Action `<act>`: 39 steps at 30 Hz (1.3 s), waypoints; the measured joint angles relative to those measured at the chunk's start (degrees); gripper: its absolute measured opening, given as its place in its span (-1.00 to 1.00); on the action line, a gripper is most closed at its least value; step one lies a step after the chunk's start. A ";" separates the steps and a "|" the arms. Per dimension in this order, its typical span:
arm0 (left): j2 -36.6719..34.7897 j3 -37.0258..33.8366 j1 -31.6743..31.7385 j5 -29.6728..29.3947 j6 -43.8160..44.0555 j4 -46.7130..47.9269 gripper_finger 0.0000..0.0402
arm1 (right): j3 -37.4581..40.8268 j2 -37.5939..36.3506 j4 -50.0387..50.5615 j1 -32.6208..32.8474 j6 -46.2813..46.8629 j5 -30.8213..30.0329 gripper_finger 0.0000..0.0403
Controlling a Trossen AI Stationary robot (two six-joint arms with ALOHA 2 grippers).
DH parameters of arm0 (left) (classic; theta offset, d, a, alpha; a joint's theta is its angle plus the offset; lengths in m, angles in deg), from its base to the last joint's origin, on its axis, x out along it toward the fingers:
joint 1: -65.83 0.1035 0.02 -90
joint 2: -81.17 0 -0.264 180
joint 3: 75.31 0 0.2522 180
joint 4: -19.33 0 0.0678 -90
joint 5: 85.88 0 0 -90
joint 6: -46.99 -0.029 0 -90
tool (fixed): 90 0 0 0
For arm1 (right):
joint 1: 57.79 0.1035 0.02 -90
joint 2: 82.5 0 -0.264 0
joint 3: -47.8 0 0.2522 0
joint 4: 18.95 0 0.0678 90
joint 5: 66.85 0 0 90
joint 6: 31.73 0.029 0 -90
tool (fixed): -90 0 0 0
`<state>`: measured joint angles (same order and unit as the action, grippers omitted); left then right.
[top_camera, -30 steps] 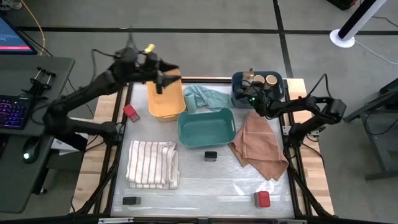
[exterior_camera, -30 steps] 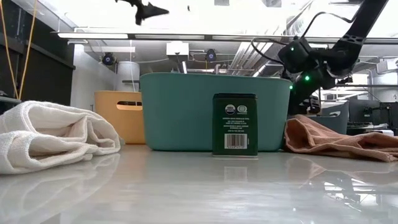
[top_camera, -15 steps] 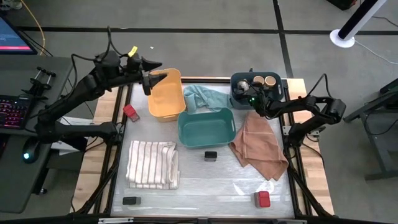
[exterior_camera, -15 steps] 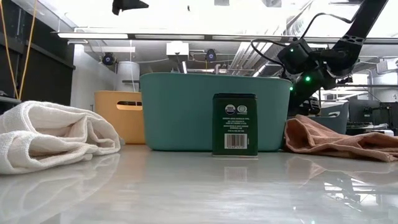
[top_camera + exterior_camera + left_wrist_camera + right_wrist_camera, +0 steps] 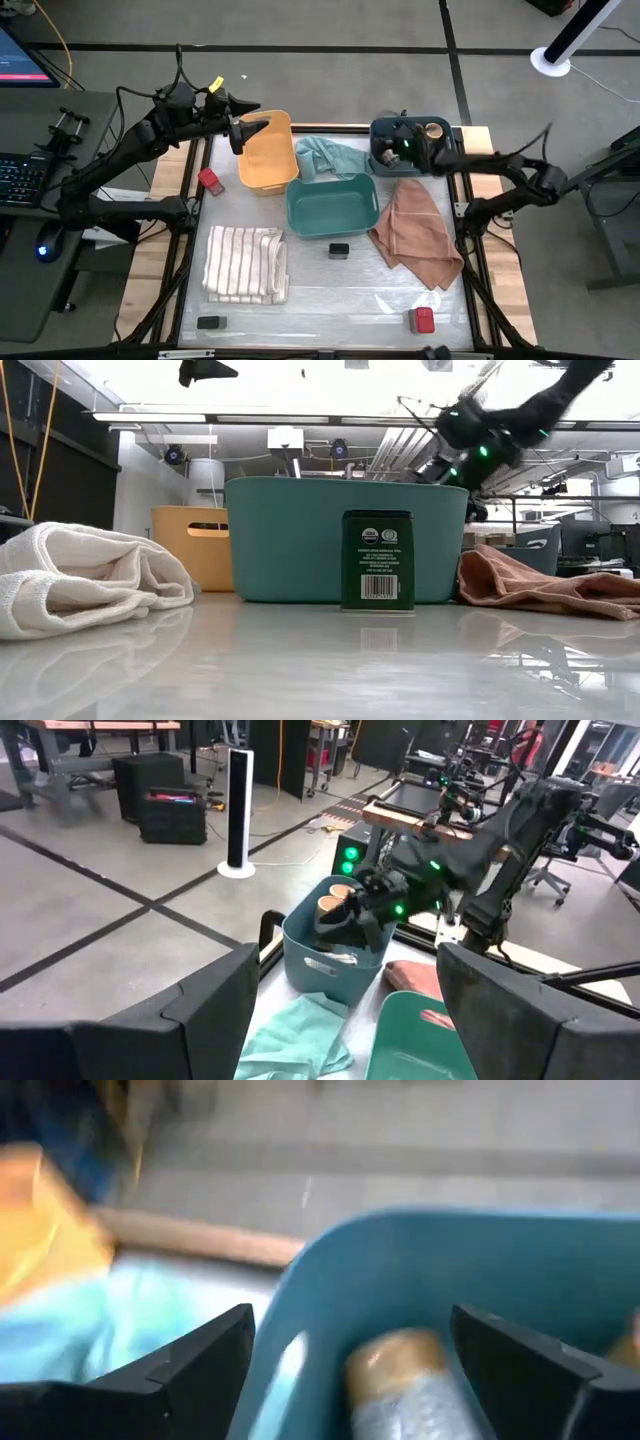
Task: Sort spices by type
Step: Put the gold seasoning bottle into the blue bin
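Round tan-lidded spice jars (image 5: pixel 428 129) already sit in the dark blue plastic bin (image 5: pixel 383 132); red jars (image 5: pixel 209 180) and black tins (image 5: pixel 338 250) remain scattered. Right gripper (image 5: pixel 392 150) is released, empty; left gripper (image 5: pixel 252 127) hovers open.

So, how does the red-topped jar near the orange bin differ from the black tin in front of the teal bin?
The red-topped jar is red and squarish; the black tin is dark and rectangular. The jar sits left of the orange bin, by the table's left edge; the tin sits mid-table before the teal bin. In the low view the tin stands upright, while the jar is not in view. Both are outside any bin, and no gripper holds either.
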<state>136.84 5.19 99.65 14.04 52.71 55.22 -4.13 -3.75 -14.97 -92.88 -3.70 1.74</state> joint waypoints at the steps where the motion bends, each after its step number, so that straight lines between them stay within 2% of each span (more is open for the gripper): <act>1: 0.00 0.00 0.00 -0.06 -0.21 0.00 0.44 | -4.28 0.69 8.15 -1.03 -0.13 4.60 0.62; 3: 0.00 0.00 0.00 -0.46 -0.45 0.00 0.44 | -13.39 3.73 23.03 -2.69 -2.48 11.48 0.56; 6: 0.00 0.00 0.02 -1.54 -0.44 -0.02 0.44 | -26.44 8.62 40.50 -4.56 -7.27 13.56 0.48; 10: 0.00 0.00 0.02 -1.60 -0.44 0.22 0.44 | -39.81 14.80 55.44 -7.54 -11.84 13.54 0.42; 14: 0.00 0.00 -0.02 -1.58 0.02 1.57 0.44 | -47.81 20.15 66.74 -10.30 -15.30 17.23 0.40; 20: 0.02 -0.02 -0.02 -1.59 0.04 3.44 0.44 | -49.39 23.56 69.36 -11.83 -19.08 23.54 0.40; 39: 0.02 -0.02 -0.02 -1.58 0.19 3.41 0.44 | -47.32 33.61 65.13 -11.69 -19.54 23.63 0.40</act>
<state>136.87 5.17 99.63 12.45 52.90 58.63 -51.46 29.86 50.16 -104.57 -23.24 25.37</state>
